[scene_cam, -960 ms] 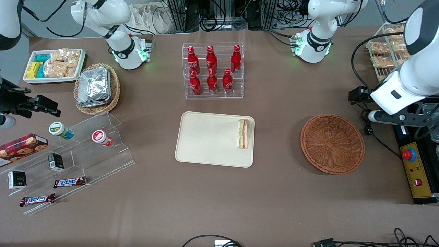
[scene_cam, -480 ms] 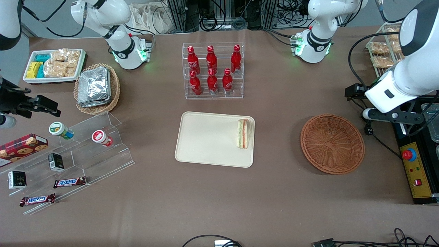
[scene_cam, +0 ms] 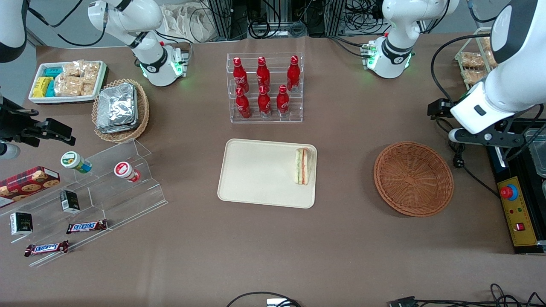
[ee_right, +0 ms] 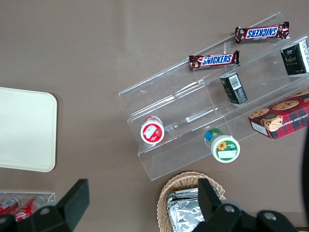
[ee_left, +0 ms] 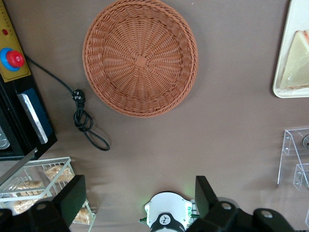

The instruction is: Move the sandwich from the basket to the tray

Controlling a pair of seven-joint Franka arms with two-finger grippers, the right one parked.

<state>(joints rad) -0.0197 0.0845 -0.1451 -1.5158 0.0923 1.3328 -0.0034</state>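
A: What is seen across the brown table (scene_cam: pixel 341 256), taken from largest to smallest?

B: One cream tray (scene_cam: pixel 256 170) is laid mid-table, and one sandwich (scene_cam: pixel 302 166) is lodged on it at the rim nearest the working arm's end. One reddish-brown basket (scene_cam: pixel 413 178) is set toward the working arm's end, well apart from the tray; nothing is held in it.

A: What is given by the left wrist view that is not given from the front?

B: The basket (ee_left: pixel 140 57) is shown straight down, its woven floor bare, and only a corner of the tray (ee_left: pixel 289 72) with a white face of the sandwich (ee_left: pixel 297 60) is caught. The striped filling is seen only from the front.

A: And the gripper?

B: The gripper (ee_left: pixel 140 203) is held high, farther from the front camera than the basket. Its two dark fingers (ee_left: pixel 72 203) are spread wide apart, with nothing between them. From the front its fingers are partly made out.

A: Other containers?

B: Six red bottles (scene_cam: pixel 264 85) are stood in a clear rack (scene_cam: pixel 266 117). Foil packets (scene_cam: pixel 117 107) are piled in one tan basket (scene_cam: pixel 143 115). Snack packets are kept in one white tray (scene_cam: pixel 64 99). Two Snickers bars (ee_right: pixel 214 60) are counted on a clear stepped stand (ee_right: pixel 183 116).
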